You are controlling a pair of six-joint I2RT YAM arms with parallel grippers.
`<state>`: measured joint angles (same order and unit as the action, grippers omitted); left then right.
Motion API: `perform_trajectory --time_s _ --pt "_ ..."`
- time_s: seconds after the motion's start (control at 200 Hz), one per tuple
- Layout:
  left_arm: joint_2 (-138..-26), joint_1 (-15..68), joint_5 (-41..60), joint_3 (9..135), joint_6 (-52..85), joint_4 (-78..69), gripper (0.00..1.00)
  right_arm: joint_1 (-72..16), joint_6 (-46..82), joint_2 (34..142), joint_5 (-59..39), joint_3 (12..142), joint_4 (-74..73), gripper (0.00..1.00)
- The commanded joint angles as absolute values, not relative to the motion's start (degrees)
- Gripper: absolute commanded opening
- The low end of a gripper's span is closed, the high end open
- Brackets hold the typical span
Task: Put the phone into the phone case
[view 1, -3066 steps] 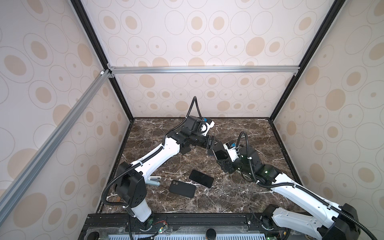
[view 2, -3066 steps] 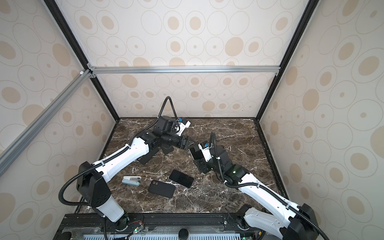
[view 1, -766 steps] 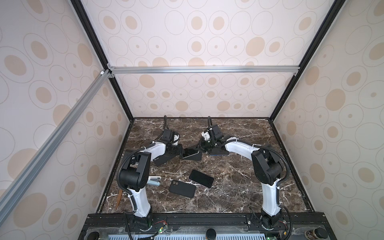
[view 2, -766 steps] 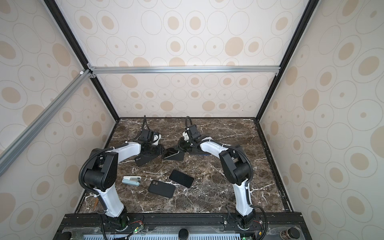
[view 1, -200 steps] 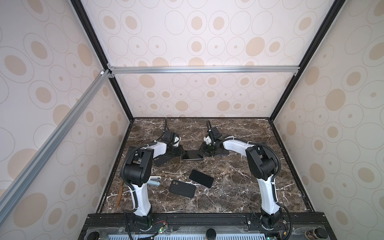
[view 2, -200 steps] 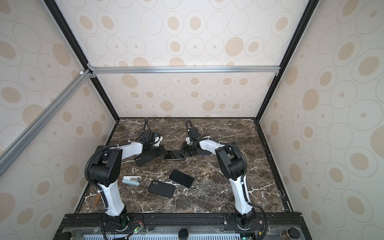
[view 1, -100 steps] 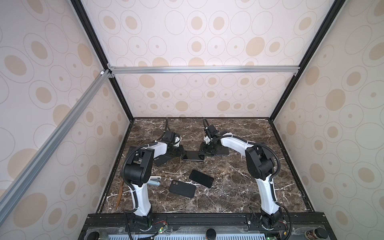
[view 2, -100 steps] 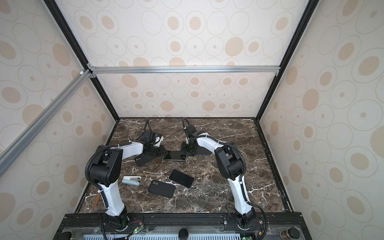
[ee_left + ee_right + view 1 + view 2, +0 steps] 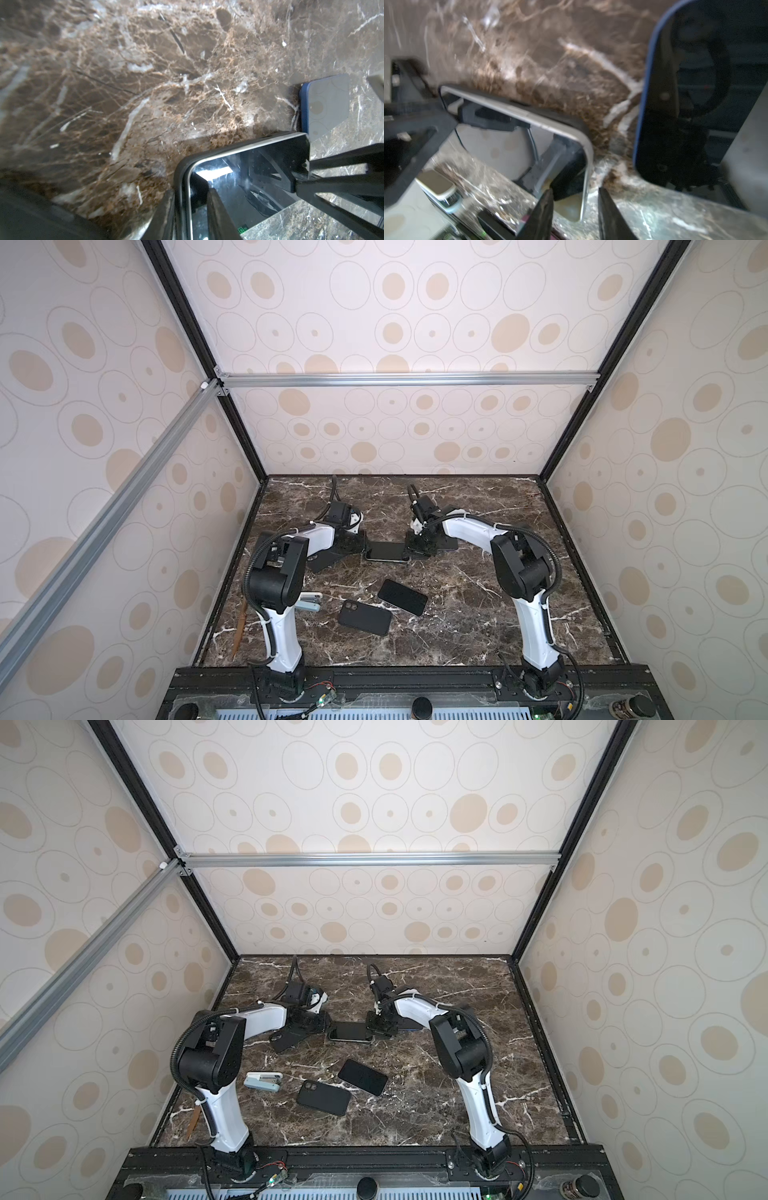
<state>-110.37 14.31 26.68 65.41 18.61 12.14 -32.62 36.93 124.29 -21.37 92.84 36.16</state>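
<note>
Two robot arms stand at the table's near edge, the left arm (image 9: 276,572) and the right arm (image 9: 519,568). Each carries one gripper: the left gripper (image 9: 362,546) and the right gripper (image 9: 412,549).

Five phone-shaped slabs lie on the one marble table (image 9: 457,614):
- One silver-framed phone (image 9: 386,551) sits in a black phone case (image 9: 178,172).
- One blue-cased phone (image 9: 326,104).
- One bare black phone (image 9: 402,596) lies screen up.
- Two black cases lie back up, the near case (image 9: 365,617) and the far case (image 9: 286,1040). Whether either holds a phone cannot be told.

That makes three screens and four cases, three black and one blue.

There is one pale blue stapler (image 9: 262,1080) and one brown wooden stick (image 9: 240,628).
</note>
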Motion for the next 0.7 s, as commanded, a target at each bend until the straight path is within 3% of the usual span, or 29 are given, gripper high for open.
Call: perform_trajectory --time_s 0.0,0.21,0.445,0.695 --pt "-113.2 14.9 25.2 64.9 17.5 17.7 0.26 -33.0 37.3 123.9 -22.6 92.1 35.7 0.27" --pt "-113.4 15.1 26.6 64.1 17.9 17.5 0.23 -33.5 37.2 124.7 -23.3 92.7 36.7 0.14" --pt "-113.9 15.8 31.3 62.6 20.8 15.0 0.23 -34.2 37.9 124.5 -24.0 91.4 36.7 0.08" --pt "-112.2 15.8 28.4 58.8 20.7 15.1 0.23 -34.2 37.9 125.5 -24.1 91.0 36.3 0.06"
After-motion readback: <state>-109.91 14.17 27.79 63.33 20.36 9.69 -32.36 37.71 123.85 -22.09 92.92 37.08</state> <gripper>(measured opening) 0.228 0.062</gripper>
